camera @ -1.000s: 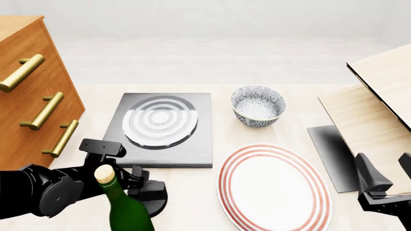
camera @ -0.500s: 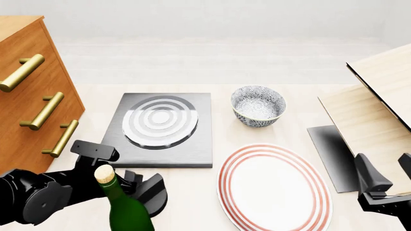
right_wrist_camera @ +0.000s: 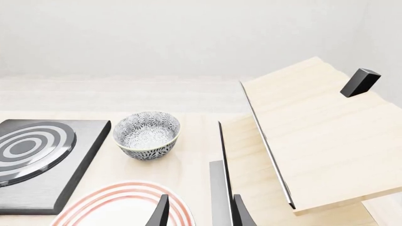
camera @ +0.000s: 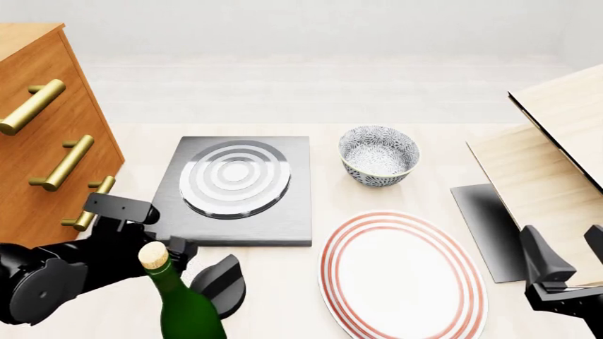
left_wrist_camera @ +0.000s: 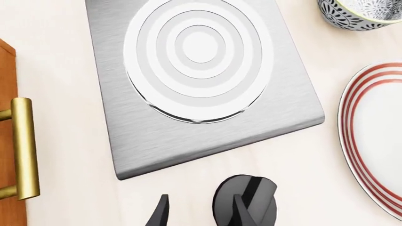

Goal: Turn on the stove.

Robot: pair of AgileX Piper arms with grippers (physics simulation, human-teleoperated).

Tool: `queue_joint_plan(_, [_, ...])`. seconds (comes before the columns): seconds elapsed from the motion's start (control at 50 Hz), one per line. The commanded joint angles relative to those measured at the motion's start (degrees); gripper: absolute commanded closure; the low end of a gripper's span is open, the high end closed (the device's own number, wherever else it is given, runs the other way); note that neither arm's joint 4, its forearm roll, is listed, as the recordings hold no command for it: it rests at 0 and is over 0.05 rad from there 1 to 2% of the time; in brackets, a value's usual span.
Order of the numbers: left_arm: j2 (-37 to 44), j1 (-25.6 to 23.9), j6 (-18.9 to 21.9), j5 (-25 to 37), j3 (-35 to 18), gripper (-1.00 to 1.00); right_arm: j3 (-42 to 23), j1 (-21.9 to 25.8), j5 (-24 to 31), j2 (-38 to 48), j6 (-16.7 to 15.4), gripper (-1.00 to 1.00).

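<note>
Pulled back off the knob (camera: 222,284), the left gripper (left_wrist_camera: 201,212) is spread open and empty, so the stove (camera: 236,189) looks switched.

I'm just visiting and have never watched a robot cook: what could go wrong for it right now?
The green bottle stands right against the left arm, so a swing could tip it. The left gripper is open and has backed off the knob, so there is no grip to slip off right now. The plate lies close by and could get nudged.
</note>
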Motion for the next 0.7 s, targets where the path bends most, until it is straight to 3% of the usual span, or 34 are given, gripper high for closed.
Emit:
queue_joint_plan(0.02, [-1.78, 1.49, 0.73, 0.19, 0.13, -1.0, 0.0, 0.04, 0.7, -0.69, 0.03, -1.0])
queue_joint_plan(0.28, [-8.19, 2.58, 1.21, 4.24, -0.18, -1.0, 0.0, 0.02, -0.59, 0.62, 0.03, -1.0])
queue_joint_plan(0.34, [-9.96, 4.9, 5.98, 4.53, 0.26, -1.0, 0.0, 0.06, -1.92, 1.99, -0.02, -1.0])
queue_joint_plan(0.42, [-11.91, 5.31, 7.18, 5.43, 0.59, -1.0, 0.0, 0.28, -1.95, 2.06, 0.06, -1.0])
queue_joint_plan(0.7, [-22.85, 5.97, 4.26, 11.7, 1.15, -1.0, 0.0, 0.63, -1.95, 2.1, -0.13, -1.0])
